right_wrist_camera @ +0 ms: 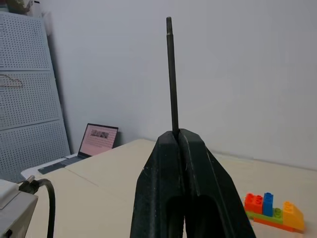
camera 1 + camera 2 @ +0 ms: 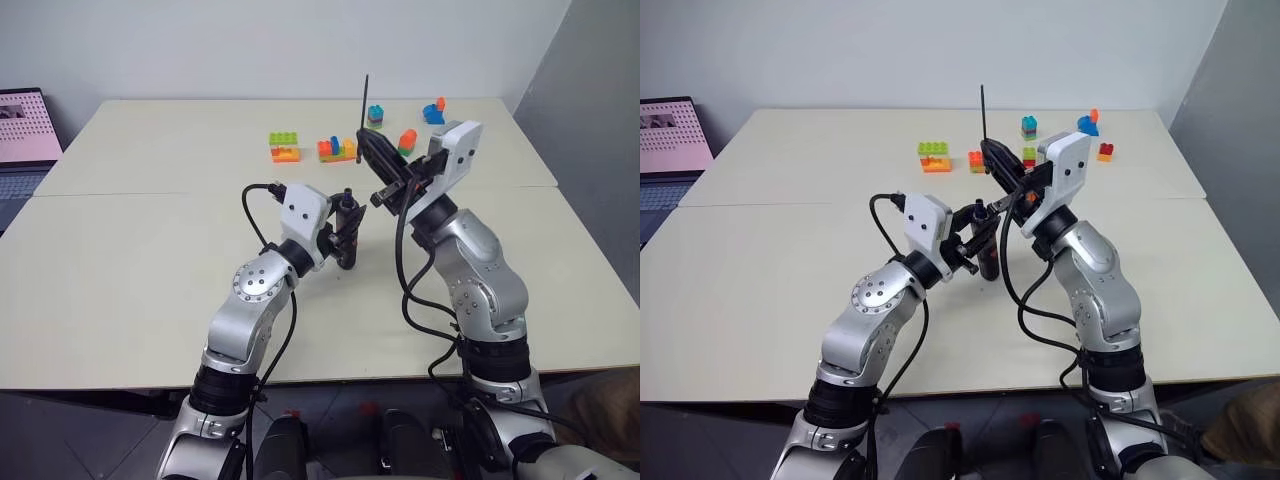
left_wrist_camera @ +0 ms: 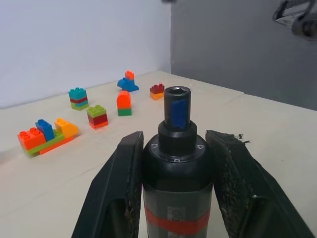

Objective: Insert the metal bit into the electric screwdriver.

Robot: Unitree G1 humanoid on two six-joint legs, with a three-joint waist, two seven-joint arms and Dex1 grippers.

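Even, soft indoor light is falling on the pale table (image 2: 130, 260), keeping both head views bright with no glare. Faint shadows are sitting under the arms. The wall (image 1: 257, 74) is showing evenly lit in the right wrist view. In the left wrist view, the near fingers (image 3: 116, 188) are reading dark and the far bricks (image 3: 47, 134) are looking slightly soft.

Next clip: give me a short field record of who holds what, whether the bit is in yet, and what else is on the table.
left gripper: jaws shut on the electric screwdriver, socket end facing out
right gripper: jaws shut on the metal bit, which stands up out of the fingertips
insertion: not done; bit and screwdriver apart
table: toy bricks along the far side
laptop: open, at the far left
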